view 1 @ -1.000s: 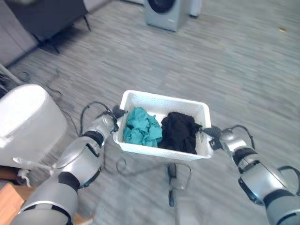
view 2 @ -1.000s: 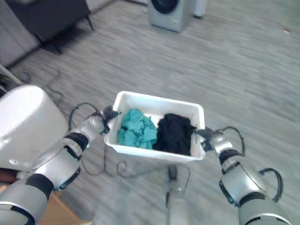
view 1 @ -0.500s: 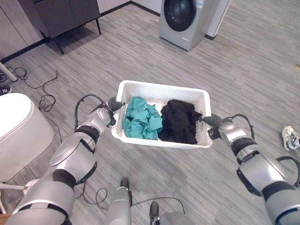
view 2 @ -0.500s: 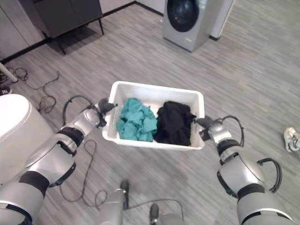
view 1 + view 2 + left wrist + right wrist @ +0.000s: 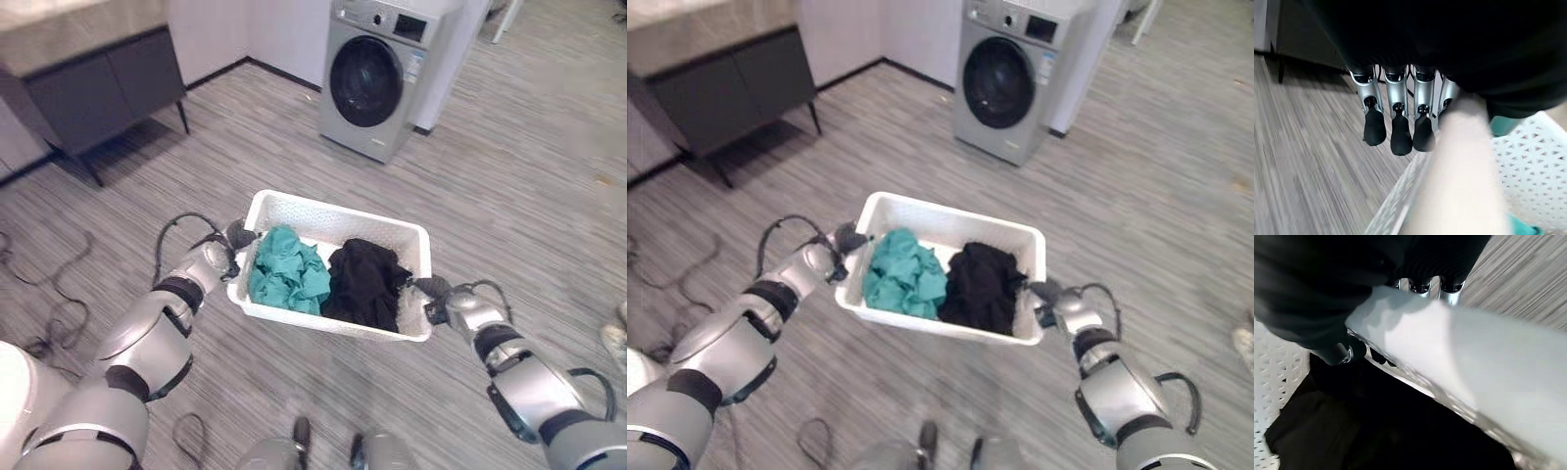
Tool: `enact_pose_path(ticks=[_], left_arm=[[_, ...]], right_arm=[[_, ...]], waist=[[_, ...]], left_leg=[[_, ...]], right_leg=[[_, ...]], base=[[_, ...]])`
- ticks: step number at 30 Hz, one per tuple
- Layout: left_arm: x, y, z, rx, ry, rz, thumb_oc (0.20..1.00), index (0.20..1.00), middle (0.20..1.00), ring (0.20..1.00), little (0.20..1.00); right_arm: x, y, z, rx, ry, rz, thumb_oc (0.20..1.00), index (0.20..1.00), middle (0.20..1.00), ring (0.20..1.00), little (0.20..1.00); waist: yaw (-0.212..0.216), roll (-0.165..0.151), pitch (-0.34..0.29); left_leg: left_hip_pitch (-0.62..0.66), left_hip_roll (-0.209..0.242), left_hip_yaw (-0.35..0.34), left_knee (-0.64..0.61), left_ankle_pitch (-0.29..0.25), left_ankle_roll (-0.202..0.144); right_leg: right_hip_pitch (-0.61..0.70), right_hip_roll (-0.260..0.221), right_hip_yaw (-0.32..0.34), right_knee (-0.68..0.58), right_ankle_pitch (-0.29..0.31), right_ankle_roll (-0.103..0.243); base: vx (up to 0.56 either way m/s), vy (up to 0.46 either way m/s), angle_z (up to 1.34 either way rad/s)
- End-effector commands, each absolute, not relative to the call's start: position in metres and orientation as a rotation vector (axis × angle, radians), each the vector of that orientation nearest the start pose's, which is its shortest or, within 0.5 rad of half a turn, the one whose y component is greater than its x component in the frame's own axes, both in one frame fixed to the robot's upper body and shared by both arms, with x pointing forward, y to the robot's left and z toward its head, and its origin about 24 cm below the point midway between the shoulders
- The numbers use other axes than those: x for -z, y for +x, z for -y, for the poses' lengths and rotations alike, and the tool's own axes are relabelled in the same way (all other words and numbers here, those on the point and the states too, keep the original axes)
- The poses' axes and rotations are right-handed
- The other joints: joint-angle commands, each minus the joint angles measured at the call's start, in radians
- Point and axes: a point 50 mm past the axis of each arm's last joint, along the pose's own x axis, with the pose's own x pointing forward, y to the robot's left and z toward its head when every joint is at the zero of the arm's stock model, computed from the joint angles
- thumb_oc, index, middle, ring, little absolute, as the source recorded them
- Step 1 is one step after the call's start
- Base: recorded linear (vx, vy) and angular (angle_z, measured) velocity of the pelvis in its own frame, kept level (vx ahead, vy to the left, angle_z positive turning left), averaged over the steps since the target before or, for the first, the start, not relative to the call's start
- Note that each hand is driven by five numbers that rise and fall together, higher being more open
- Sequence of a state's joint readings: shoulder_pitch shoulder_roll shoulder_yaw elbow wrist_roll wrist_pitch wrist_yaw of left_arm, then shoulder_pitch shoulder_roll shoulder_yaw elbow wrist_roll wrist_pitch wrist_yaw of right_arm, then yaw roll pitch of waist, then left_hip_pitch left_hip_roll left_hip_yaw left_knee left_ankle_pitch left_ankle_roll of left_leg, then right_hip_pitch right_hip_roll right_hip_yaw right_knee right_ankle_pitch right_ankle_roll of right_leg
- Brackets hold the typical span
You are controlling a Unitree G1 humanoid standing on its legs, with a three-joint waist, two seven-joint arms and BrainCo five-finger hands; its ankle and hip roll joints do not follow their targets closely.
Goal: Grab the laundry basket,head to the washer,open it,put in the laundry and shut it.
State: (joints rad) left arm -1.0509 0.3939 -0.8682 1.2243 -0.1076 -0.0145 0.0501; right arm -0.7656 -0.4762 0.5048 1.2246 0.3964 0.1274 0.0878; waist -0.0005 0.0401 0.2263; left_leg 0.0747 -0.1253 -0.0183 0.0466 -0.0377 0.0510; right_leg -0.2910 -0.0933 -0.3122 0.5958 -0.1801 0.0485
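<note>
I carry a white laundry basket (image 5: 333, 208) between both hands, above the grey wood floor. Inside lie a teal cloth (image 5: 286, 277) on the left and a black cloth (image 5: 364, 282) on the right. My left hand (image 5: 235, 238) grips the basket's left rim, with its fingers (image 5: 1393, 127) curled down along the rim (image 5: 1459, 161). My right hand (image 5: 438, 294) grips the right rim (image 5: 1449, 352), fingers over the edge and thumb (image 5: 1339, 352) inside, next to the black cloth (image 5: 1352, 431). The grey washer (image 5: 377, 78) stands ahead by the wall, its round door shut.
A dark low cabinet (image 5: 88, 93) on thin legs stands at the far left against the wall. A white rounded object (image 5: 12, 397) sits at the lower left. A shoe (image 5: 617, 338) shows at the right edge. Open floor lies between the basket and the washer.
The whole view has shifted as I move: the washer now shows larger and fuller ahead, and the white object has slid off to the lower left. Both hands still hold the basket.
</note>
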Motion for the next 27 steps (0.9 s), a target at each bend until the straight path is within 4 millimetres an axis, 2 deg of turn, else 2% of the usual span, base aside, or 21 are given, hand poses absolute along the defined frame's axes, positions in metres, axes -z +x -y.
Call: enact_pose_path(ticks=[1,2,4,5,6,11,12,13,14,15,16,17,18,19,20,21,22,23,24,25,27], left_arm=[[-0.136,0.412,-0.214,-0.033,1.013,-0.183,0.2,0.2,0.2,0.2,0.2],[-0.135,0.412,-0.212,-0.029,1.015,-0.182,0.2,0.2,0.2,0.2,0.2],[-0.134,0.412,-0.209,-0.022,1.02,-0.178,0.2,0.2,0.2,0.2,0.2],[-0.126,0.41,-0.208,-0.011,1.028,-0.189,0.2,0.2,0.2,0.2,0.2],[-0.124,0.409,-0.209,-0.009,1.032,-0.193,0.2,0.2,0.2,0.2,0.2],[-0.123,0.409,-0.208,-0.009,1.032,-0.193,0.2,0.2,0.2,0.2,0.2],[-0.121,0.408,-0.209,-0.002,1.046,-0.199,0.2,0.2,0.2,0.2,0.2],[-0.12,0.408,-0.209,-0.003,1.041,-0.201,0.2,0.2,0.2,0.2,0.2],[-0.12,0.408,-0.209,-0.003,1.041,-0.201,0.2,0.2,0.2,0.2,0.2],[-0.119,0.407,-0.211,-0.005,1.04,-0.205,0.2,0.2,0.2,0.2,0.2],[-0.119,0.408,-0.209,-0.001,1.038,-0.202,0.2,0.2,0.2,0.2,0.2],[-0.122,0.408,-0.211,-0.006,1.039,-0.197,0.2,0.2,0.2,0.2,0.2],[-0.122,0.408,-0.211,-0.006,1.039,-0.197,0.2,0.2,0.2,0.2,0.2],[-0.131,0.41,-0.213,-0.017,1.022,-0.182,0.2,0.2,0.2,0.2,0.2],[-0.135,0.412,-0.212,-0.019,1.014,-0.171,0.2,0.2,0.2,0.2,0.2],[-0.137,0.412,-0.211,-0.023,1.004,-0.165,0.2,0.2,0.2,0.2,0.2],[-0.137,0.412,-0.211,-0.022,1.004,-0.165,0.2,0.2,0.2,0.2,0.2],[-0.141,0.414,-0.208,-0.022,0.997,-0.156,0.2,0.2,0.2,0.2,0.2],[-0.141,0.414,-0.208,-0.022,0.997,-0.156,0.2,0.2,0.2,0.2,0.2],[-0.14,0.414,-0.206,-0.018,0.991,-0.155,0.2,0.2,0.2,0.2,0.2],[-0.14,0.415,-0.202,-0.01,0.982,-0.145,0.2,0.2,0.2,0.2,0.2]], right_arm=[[-0.061,0.358,0.292,0.139,-0.341,-0.481,0.2,0.2,0.2,0.2,0.2],[-0.06,0.355,0.297,0.152,-0.334,-0.49,0.2,0.2,0.2,0.2,0.2],[-0.058,0.352,0.302,0.165,-0.327,-0.497,0.2,0.2,0.2,0.2,0.2],[-0.05,0.343,0.309,0.181,-0.308,-0.521,0.2,0.2,0.2,0.2,0.2],[-0.047,0.341,0.311,0.184,-0.302,-0.526,0.2,0.2,0.2,0.2,0.2],[-0.047,0.34,0.311,0.184,-0.303,-0.526,0.2,0.2,0.2,0.2,0.2],[-0.045,0.334,0.319,0.195,-0.302,-0.542,0.2,0.2,0.2,0.2,0.2],[-0.05,0.328,0.337,0.242,-0.319,-0.555,0.2,0.2,0.2,0.2,0.2],[-0.05,0.328,0.337,0.242,-0.318,-0.554,0.2,0.2,0.2,0.2,0.2],[-0.047,0.325,0.339,0.251,-0.319,-0.567,0.2,0.2,0.2,0.2,0.2],[-0.048,0.324,0.34,0.255,-0.323,-0.571,0.2,0.2,0.2,0.2,0.2],[-0.049,0.323,0.343,0.265,-0.32,-0.57,0.2,0.2,0.2,0.2,0.2],[-0.049,0.323,0.343,0.265,-0.321,-0.57,0.2,0.2,0.2,0.2,0.2],[-0.053,0.324,0.347,0.277,-0.329,-0.563,0.2,0.2,0.2,0.2,0.2],[-0.057,0.325,0.349,0.289,-0.333,-0.557,0.2,0.2,0.2,0.2,0.2],[-0.058,0.324,0.351,0.302,-0.326,-0.549,0.2,0.2,0.2,0.2,0.2],[-0.058,0.324,0.351,0.302,-0.326,-0.549,0.2,0.2,0.2,0.2,0.2],[-0.061,0.324,0.354,0.321,-0.323,-0.544,0.2,0.2,0.2,0.2,0.2],[-0.061,0.324,0.354,0.321,-0.323,-0.544,0.2,0.2,0.2,0.2,0.2],[-0.06,0.324,0.353,0.317,-0.321,-0.54,0.2,0.2,0.2,0.2,0.2],[-0.057,0.323,0.352,0.313,-0.331,-0.544,0.2,0.2,0.2,0.2,0.2]], waist=[[-0.005,-0.064,-0.059],[-0.01,-0.063,-0.058],[-0.019,-0.068,-0.057],[-0.032,-0.065,-0.054],[-0.038,-0.069,-0.056],[-0.036,-0.066,-0.054],[-0.049,-0.084,-0.072],[-0.092,-0.084,-0.107],[-0.094,-0.086,-0.108],[-0.105,-0.079,-0.12],[-0.1,-0.075,-0.121],[-0.096,-0.083,-0.118],[-0.097,-0.083,-0.119],[-0.078,-0.093,-0.107],[-0.073,-0.099,-0.099],[-0.066,-0.113,-0.09],[-0.065,-0.11,-0.088],[-0.049,-0.125,-0.073],[-0.048,-0.124,-0.072],[-0.038,-0.125,-0.065],[-0.019,-0.127,-0.065]], left_leg=[[-0.071,0.124,0.044,0.005,0.0,-0.055],[-0.054,0.124,0.04,0.005,-0.016,-0.061],[-0.039,0.116,0.039,0.009,-0.033,-0.067],[0.005,0.122,0.04,0.02,-0.076,-0.079],[0.024,0.121,0.043,0.025,-0.097,-0.083],[0.027,0.125,0.044,0.027,-0.101,-0.084],[0.069,0.11,0.046,0.056,-0.161,-0.088],[0.139,0.144,0.031,0.126,-0.181,-0.126],[0.137,0.142,0.03,0.125,-0.179,-0.125],[0.134,0.19,0.029,0.226,-0.098,-0.151],[0.095,0.219,0.032,0.358,-0.03,-0.155],[0.05,0.222,0.022,0.449,0.012,-0.148],[0.049,0.222,0.021,0.451,0.011,-0.148],[-0.027,0.219,-0.009,0.606,0.08,-0.129],[-0.082,0.227,-0.019,0.686,0.097,-0.123],[-0.126,0.238,-0.014,0.703,0.108,-0.108],[-0.127,0.242,-0.014,0.708,0.104,-0.109],[-0.213,0.233,-0.003,0.696,0.048,-0.084],[-0.213,0.234,-0.003,0.697,0.047,-0.084],[-0.256,0.219,0.0,0.656,0.018,-0.08],[-0.3,0.192,-0.004,0.503,0.016,-0.087]], right_leg=[[0.082,-0.062,0.032,-0.321,0.185,0.1],[0.079,-0.067,0.037,-0.407,0.207,0.106],[0.061,-0.082,0.043,-0.483,0.233,0.121],[0.047,-0.103,0.045,-0.593,0.274,0.14],[0.035,-0.117,0.041,-0.627,0.288,0.149],[0.041,-0.113,0.04,-0.632,0.29,0.149],[0.057,-0.12,0.038,-0.661,0.304,0.155],[0.1,-0.076,0.118,-0.617,0.355,0.146],[0.098,-0.079,0.118,-0.617,0.356,0.146],[0.108,-0.043,0.113,-0.565,0.329,0.117],[0.137,-0.015,0.108,-0.55,0.301,0.088],[0.153,-0.004,0.109,-0.547,0.288,0.071],[0.152,-0.004,0.108,-0.547,0.287,0.071],[0.196,0.04,0.137,-0.541,0.252,0.03],[0.209,0.052,0.143,-0.544,0.24,0.015],[0.228,0.057,0.154,-0.546,0.229,0.002],[0.228,0.06,0.154,-0.545,0.228,0.002],[0.263,0.071,0.174,-0.558,0.205,-0.005],[0.264,0.072,0.174,-0.558,0.205,-0.005],[0.283,0.079,0.186,-0.567,0.192,-0.001],[0.312,0.085,0.204,-0.579,0.17,0.012]], base=[[0.4,-0.069,0.44],[0.28,-0.049,0.38],[0.38,-0.059,1.13],[0.65,-0.105,1.43],[0.51,-0.08,0.66],[0.13,-0.031,-0.49],[1.2,-0.339,-0.13],[1.19,-0.34,0.18],[1.08,-0.374,1.02],[0.52,-0.253,0.91],[0.61,-0.332,0.64],[0.26,-0.18,-0.17],[0.32,-0.256,-0.22],[0.31,-0.26,-0.21],[0.41,-0.35,-0.58],[0.18,-0.17,-0.5],[0.28,-0.172,-0.48],[0.17,-0.082,-0.1],[0.28,-0.095,-0.19],[0.2,-0.01,-0.25],[0.33,0.022,-0.33]])
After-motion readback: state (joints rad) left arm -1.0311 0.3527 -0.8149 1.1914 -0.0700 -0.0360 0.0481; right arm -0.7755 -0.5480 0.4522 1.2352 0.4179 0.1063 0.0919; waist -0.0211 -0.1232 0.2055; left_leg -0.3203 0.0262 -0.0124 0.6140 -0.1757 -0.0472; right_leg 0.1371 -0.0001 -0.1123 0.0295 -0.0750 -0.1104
